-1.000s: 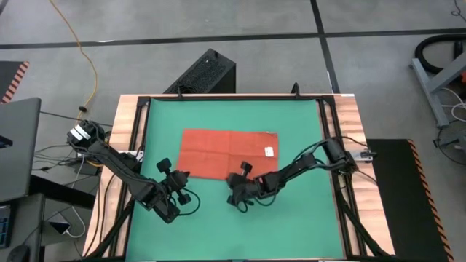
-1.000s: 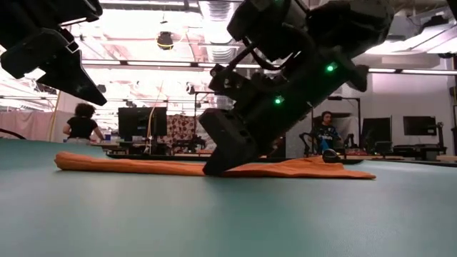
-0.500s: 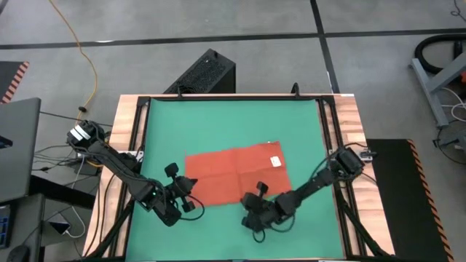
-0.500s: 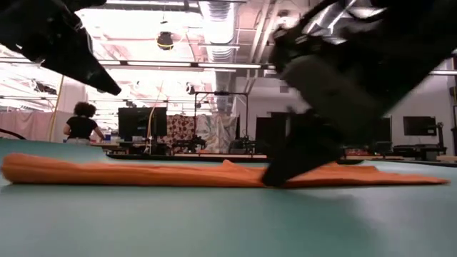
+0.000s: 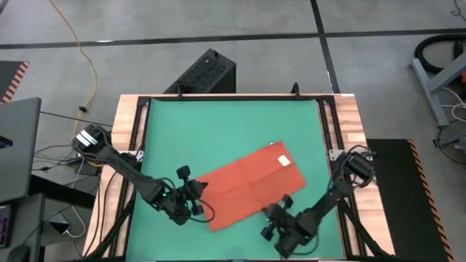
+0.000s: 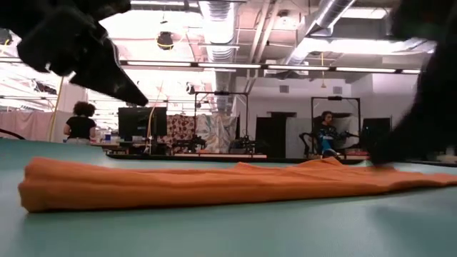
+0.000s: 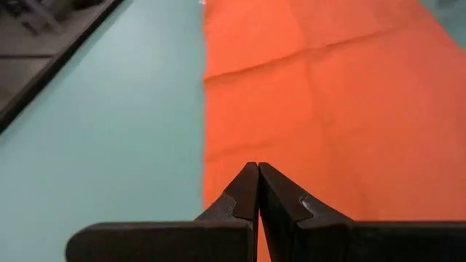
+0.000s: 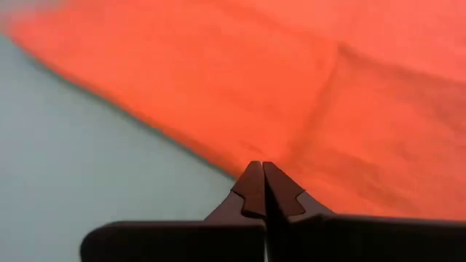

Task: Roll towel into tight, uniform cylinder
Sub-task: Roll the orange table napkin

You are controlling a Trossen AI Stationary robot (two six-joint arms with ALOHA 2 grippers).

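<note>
Right tool dragged towel (image 5: 251, 185) nearer, askew

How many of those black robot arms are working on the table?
2. The left gripper sits at the near-left edge of the flat orange-red cloth towel; the right gripper at its near-right edge.

We see the orange-red towel (image 5: 250, 185) lying flat and unrolled, askew on the green mat (image 5: 218, 124), creased, its small white tag (image 5: 284, 161) apparently near the far right corner.
</note>
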